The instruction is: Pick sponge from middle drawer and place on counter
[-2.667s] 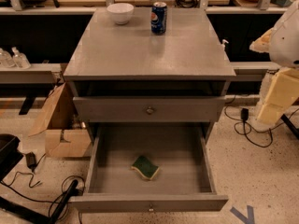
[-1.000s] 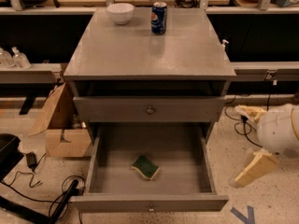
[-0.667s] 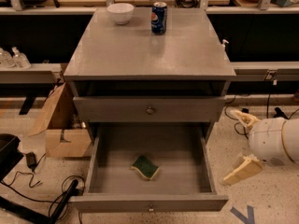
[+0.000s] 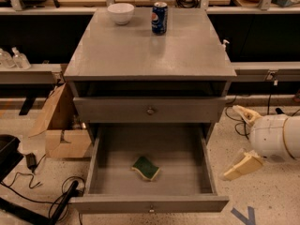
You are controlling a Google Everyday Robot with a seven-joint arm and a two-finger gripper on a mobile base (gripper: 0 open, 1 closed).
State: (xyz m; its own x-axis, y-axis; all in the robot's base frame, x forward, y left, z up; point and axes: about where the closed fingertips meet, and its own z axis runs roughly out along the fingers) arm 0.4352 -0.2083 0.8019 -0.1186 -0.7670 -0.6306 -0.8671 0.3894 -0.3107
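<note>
the pincer (image 4: 243, 139) has dropped from beside the counter (image 4: 150, 50) and slid left. it now hangs just outside the right wall of the middle drawer (image 4: 150, 203), fingers spread wide, holding nothing. the sponge (image 4: 146, 168) lies untouched on the drawer floor near the front, so the pick is not started. the pincer likely has to clear that wall, and the tray is open above. the bowl (image 4: 120, 13) and can (image 4: 160, 18) sit at the counter's back, leaving room in front.

warm overhead light leaves a soft sheen on the glossy grey square counter (image 4: 150, 50) (brightest toward the back); the open grey wooden middle drawer (image 4: 150, 204) sits shaded beneath; the cream two-finger gripper (image 4: 243, 139), fingers spread, glows pale at its right.
</note>
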